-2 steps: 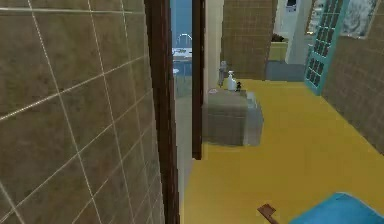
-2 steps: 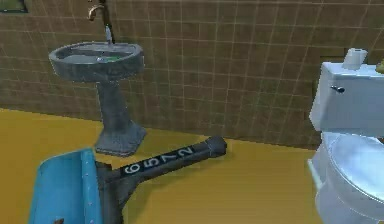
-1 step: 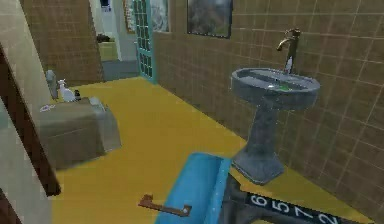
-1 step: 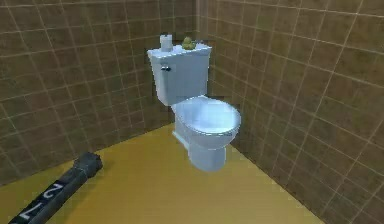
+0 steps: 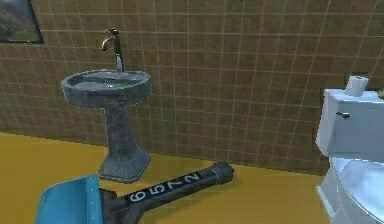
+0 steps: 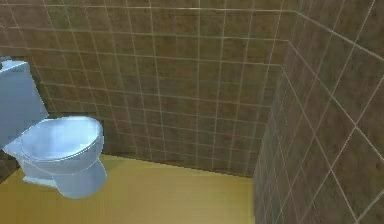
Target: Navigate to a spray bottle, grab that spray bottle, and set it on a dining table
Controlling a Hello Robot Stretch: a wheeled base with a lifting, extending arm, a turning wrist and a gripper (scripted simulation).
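Blocked ahead by a pedestal sink (image 5: 108, 90) against the tiled wall (image 5: 240, 70). Low at the forward view's left, my own arm, blue with a dark bar (image 5: 175, 187), reaching out above the floor (image 5: 260, 195). Bare floor between bar and toilet (image 5: 352, 150). In the arm side view, open floor right of the toilet up to the tiled corner.

**Two views, one shared toilet**

The forward view looks ahead and slightly down, close to a brown tiled wall (image 5: 250, 70). A pedestal sink (image 5: 112, 95) stands left of centre and a toilet (image 5: 352, 150) is cut by the right edge. The arm side view faces a tiled corner (image 6: 280, 100), with that toilet (image 6: 58, 145) at its left edge.
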